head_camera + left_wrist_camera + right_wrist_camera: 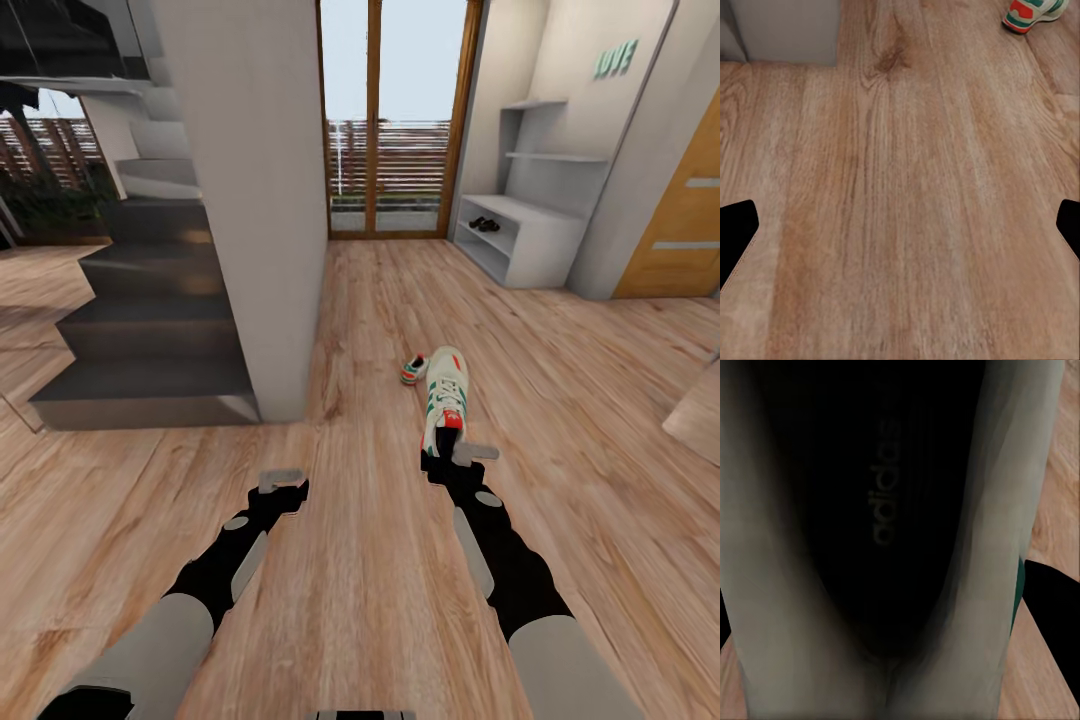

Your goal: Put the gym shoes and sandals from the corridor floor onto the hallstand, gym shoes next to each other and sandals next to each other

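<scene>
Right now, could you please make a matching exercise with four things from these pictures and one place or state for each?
Things:
1. left gripper
2. right gripper
3. second gym shoe
4. sandals

Places or states:
A. on the hallstand shelf
B. open above bare floor
C. lying on the floor beyond the pillar
D. at the heel of the near gym shoe

Pairs: 1-B, 2-D, 3-C, 4-A
</scene>
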